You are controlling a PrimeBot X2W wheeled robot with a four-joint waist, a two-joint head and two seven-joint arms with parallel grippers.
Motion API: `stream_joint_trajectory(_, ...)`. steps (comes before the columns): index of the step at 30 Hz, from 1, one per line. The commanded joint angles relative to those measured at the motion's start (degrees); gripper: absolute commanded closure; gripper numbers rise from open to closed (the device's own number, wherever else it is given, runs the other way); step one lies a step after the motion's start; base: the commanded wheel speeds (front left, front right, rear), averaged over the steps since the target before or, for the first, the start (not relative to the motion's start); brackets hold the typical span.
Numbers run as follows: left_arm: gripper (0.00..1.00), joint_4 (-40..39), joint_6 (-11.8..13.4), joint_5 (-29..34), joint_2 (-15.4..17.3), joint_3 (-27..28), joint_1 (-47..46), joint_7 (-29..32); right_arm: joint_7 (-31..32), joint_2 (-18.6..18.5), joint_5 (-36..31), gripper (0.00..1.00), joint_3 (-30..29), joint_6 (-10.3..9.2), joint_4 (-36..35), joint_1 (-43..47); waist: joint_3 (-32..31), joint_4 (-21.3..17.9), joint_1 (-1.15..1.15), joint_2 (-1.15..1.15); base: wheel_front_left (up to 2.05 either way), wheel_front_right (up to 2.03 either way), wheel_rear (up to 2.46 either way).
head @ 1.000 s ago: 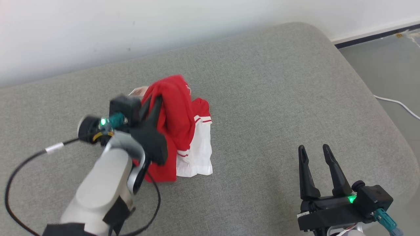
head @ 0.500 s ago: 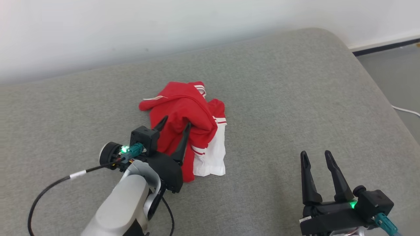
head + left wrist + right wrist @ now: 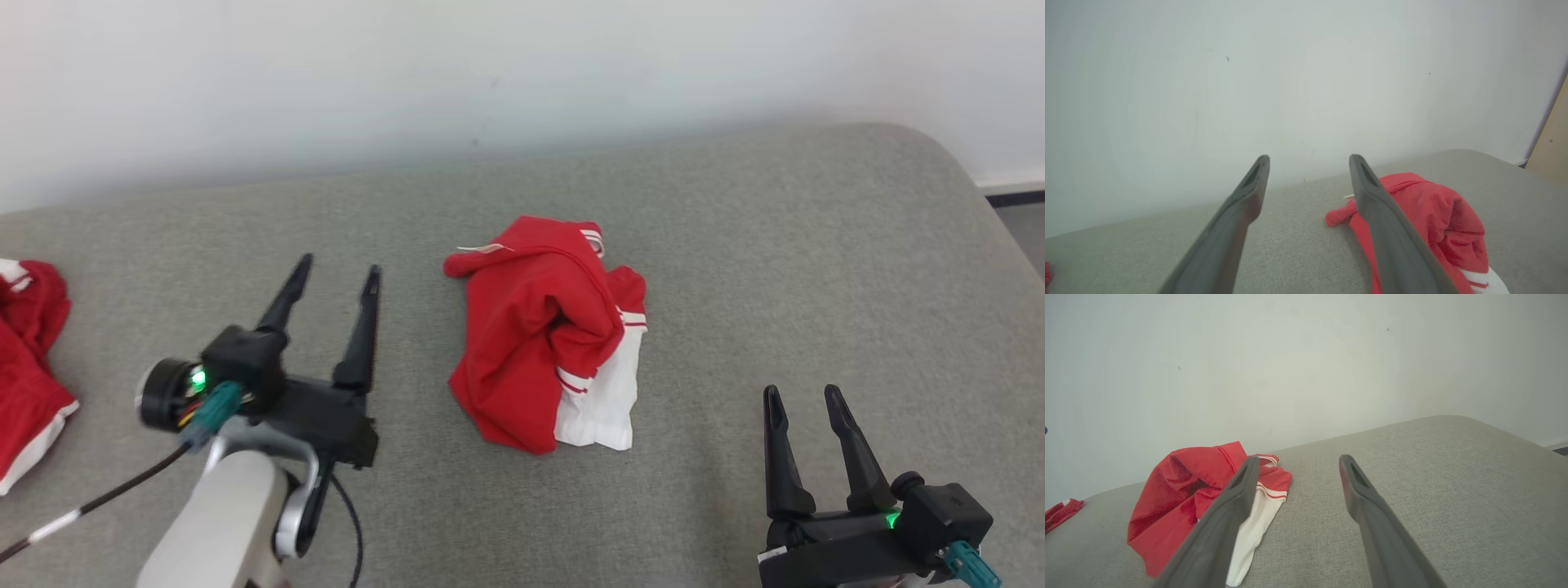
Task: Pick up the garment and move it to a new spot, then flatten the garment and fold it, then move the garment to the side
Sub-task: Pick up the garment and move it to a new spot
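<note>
Head cam: high, looking down over grey cushion toward wall. Wrist cams: low, near cushion, facing wall. All 3 share red garment.

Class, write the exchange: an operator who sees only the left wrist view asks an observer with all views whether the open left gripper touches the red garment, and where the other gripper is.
Operator: The left gripper overlaps the garment in my view. Touching?
Observer: No. The head view shows bare grey cushion between them; the gripper stands to the garment's left.
Operator: Where is the other gripper?
Observer: The right gripper is at the lower right of the head view, jaws open, holding nothing, apart from the garment.
</note>
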Motion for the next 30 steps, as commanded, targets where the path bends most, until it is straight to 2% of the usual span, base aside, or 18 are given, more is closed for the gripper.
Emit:
stream_joint_trajectory(1,0.0,-2.27,0.8,0.37,0.66,1.43,2.41,-0.16,-0.04,0.11,-0.63,0.0,-0.21,-0.12,-0.06,0.81,-1.52,2.02,0.0,0.0,0.0,0.0,0.0)
stream_joint_trajectory(8,0.0,-11.08,1.93,3.56,2.59,9.09,12.21,-0.18,-0.03,0.11,-1.01,0.0,-0.46,-0.12,0.08,1.98,-3.88,4.14,0.0,0.0,0.0,0.0,0.0)
stream_joint_trajectory(18,0.0,-15.36,2.36,7.99,1.45,16.35,22.76,-0.19,-0.03,0.12,-1.23,0.0,-0.45,-0.12,-0.03,3.05,-5.56,5.98,0.0,0.0,0.0,0.0,0.0)
stream_joint_trajectory(21,0.0,-16.79,1.91,9.45,0.12,18.6,25.6,-0.19,-0.03,0.12,-1.1,0.0,-0.02,-0.12,0.1,3.25,-5.82,6.19,0.0,0.0,0.0,0.0,0.0)
stream_joint_trajectory(30,0.0,-19.22,-1.59,12.86,-3.33,23.67,32.99,-0.19,-0.03,0.12,-1.47,0.0,0.61,-0.12,0.5,3.99,-6.3,6.06,0.0,0.0,0.0,0.0,0.0)
